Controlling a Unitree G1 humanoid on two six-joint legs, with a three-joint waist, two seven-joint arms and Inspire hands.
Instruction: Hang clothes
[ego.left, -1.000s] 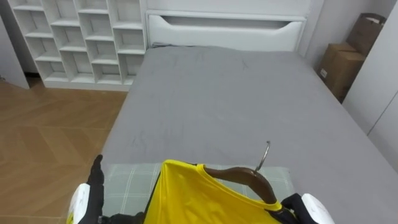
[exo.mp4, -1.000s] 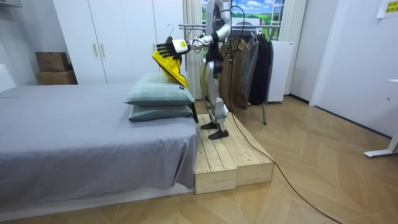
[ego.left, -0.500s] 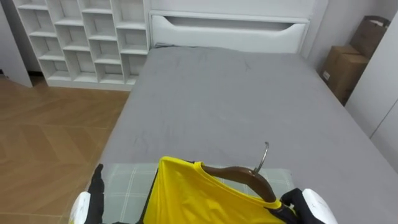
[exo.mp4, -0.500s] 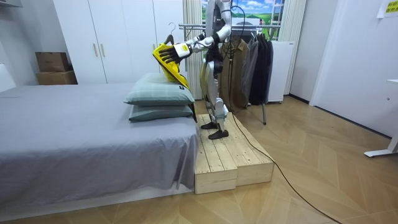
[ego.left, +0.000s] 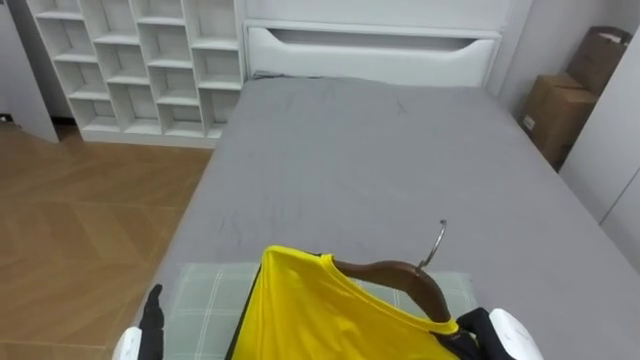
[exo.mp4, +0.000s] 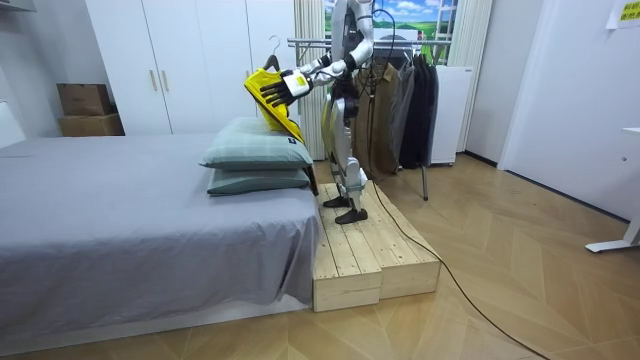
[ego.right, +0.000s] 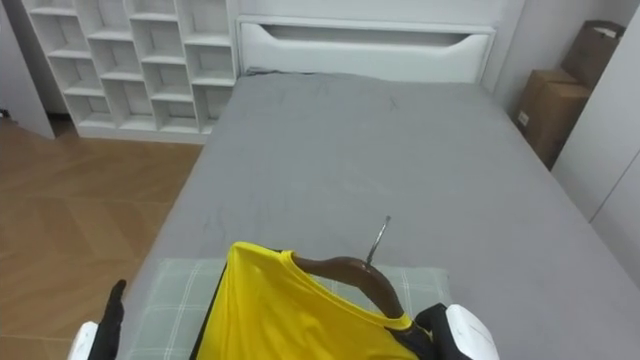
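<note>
Well, little has changed this last second: the yellow shirt (ego.left: 320, 310) on its brown wooden hanger (ego.left: 400, 275) stays low centre, over the pale green checked pillow (ego.left: 200, 295). My left hand (ego.left: 150, 320) has sunk toward the lower left corner, fingers straight. My right hand (ego.left: 495, 335) sits lower right at the hanger's end; whether its fingers grip, I cannot tell. The clothes rack hung with dark garments (exo.mp4: 405, 100) stands behind me, so I judge hanging hasn't begun.

Yellow shirt (ego.left: 300, 312), brown hanger (ego.left: 398, 274), grey bed (ego.left: 370, 150), green-checked pillow (ego.left: 205, 296).

Location: a home bedroom, identified by a grey bed (ego.left: 380, 170), stacked pillows (exo.mp4: 255, 155), white wardrobe (exo.mp4: 190, 60), cubby shelving (ego.left: 130, 60) and a loaded clothes rack (exo.mp4: 400, 100)
</note>
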